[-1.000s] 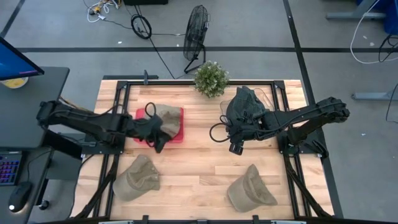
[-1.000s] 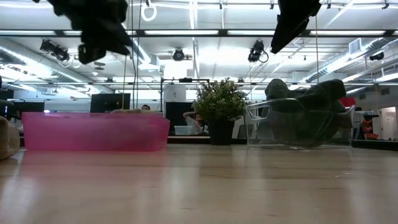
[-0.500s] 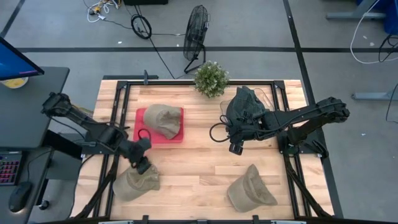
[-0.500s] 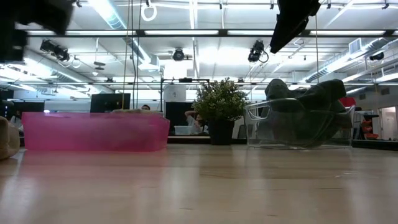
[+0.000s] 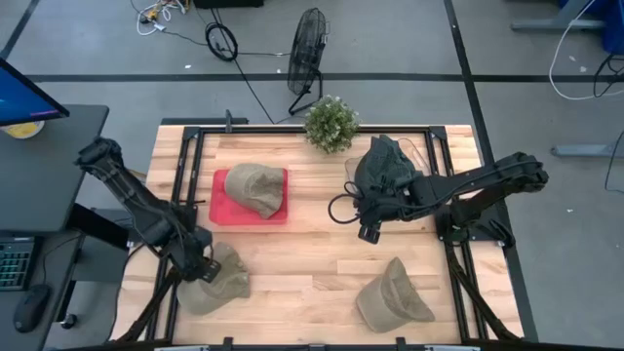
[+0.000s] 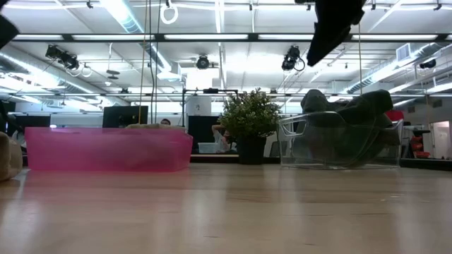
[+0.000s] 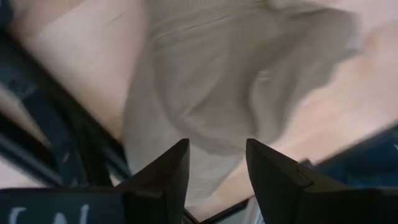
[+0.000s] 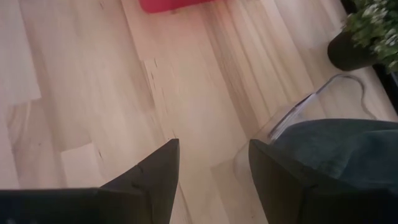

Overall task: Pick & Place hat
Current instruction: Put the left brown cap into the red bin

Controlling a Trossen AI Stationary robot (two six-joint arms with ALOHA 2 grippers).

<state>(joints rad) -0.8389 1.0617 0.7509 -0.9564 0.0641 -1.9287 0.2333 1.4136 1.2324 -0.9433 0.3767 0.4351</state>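
A tan hat (image 5: 219, 285) lies on the wood near the table's near-left corner; it fills the left wrist view (image 7: 230, 87) and shows at the low view's left edge (image 6: 8, 156). My left gripper (image 5: 202, 270) hangs open just above its left part (image 7: 217, 168), with no touch showing. A second tan hat (image 5: 253, 187) rests in the red tray (image 5: 222, 210). A third tan hat (image 5: 393, 295) lies near the near-right edge. My right gripper (image 5: 368, 230) waits open over the table's middle (image 8: 214, 168), beside the clear bin.
A clear bin (image 5: 419, 156) on the far right holds dark hats (image 5: 382, 166); it shows in the low view (image 6: 339, 144) and the right wrist view (image 8: 298, 112). A potted plant (image 5: 331, 122) stands at the far edge. Bare wood lies between the tray and the near hats.
My left gripper has swung away from the red tray toward the near edge and down, and now hangs over the near-left tan hat. The hat in the tray has stayed where it was. The right arm has kept still.
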